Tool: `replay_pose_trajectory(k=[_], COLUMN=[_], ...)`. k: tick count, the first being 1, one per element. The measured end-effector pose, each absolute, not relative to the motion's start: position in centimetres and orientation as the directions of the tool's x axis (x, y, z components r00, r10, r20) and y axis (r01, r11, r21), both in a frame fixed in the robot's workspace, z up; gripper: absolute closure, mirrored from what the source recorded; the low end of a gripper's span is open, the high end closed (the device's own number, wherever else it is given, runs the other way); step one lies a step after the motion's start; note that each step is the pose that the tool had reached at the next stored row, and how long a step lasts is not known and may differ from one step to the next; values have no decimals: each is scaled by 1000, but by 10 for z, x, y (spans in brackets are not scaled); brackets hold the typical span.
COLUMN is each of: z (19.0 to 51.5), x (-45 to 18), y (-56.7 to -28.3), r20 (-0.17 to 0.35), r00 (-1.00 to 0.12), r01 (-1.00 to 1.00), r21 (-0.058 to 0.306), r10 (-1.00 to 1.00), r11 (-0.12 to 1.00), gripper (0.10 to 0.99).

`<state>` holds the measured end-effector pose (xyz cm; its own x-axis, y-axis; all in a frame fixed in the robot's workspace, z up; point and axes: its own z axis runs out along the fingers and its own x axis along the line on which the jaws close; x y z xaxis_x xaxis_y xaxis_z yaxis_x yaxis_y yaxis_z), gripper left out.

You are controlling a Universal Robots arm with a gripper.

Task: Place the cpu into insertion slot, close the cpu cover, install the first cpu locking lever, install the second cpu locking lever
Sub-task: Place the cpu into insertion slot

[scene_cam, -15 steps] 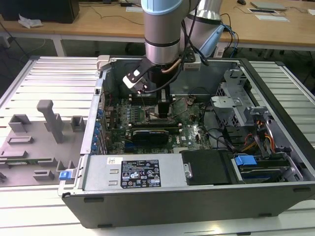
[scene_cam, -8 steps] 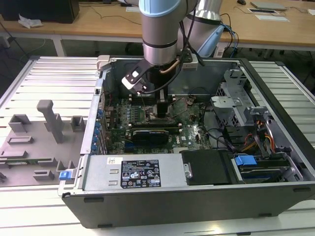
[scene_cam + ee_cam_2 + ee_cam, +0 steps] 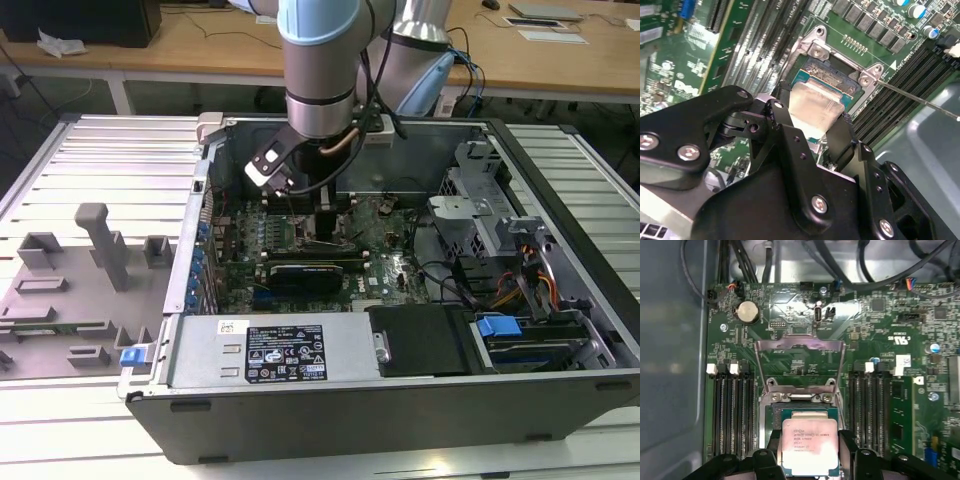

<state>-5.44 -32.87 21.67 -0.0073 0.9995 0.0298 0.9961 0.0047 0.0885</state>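
The cpu, a square chip with a pale metal top, is held between my gripper's two black fingers, just above the insertion slot. In the second wrist view the cpu overlaps the near part of the insertion slot, whose far edge stays uncovered. The cpu cover stands swung up beside the socket. A thin locking lever juts out from the socket's corner. In the exterior view my gripper reaches down onto the motherboard in the open computer case.
Black memory slots flank the socket on both sides. A long black card lies in front of the socket, with a power supply nearer still. Drive cage and cables fill the exterior view's right. A grey fixture tray lies outside, left.
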Motion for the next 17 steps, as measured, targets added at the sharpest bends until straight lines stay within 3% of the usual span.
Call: replay_pose_trajectory(k=[17], z=[200], x=[-57], y=[-326], r20=[32], r00=[-9], r01=[996], r21=[88], r10=[999], r11=[6], gripper=[549])
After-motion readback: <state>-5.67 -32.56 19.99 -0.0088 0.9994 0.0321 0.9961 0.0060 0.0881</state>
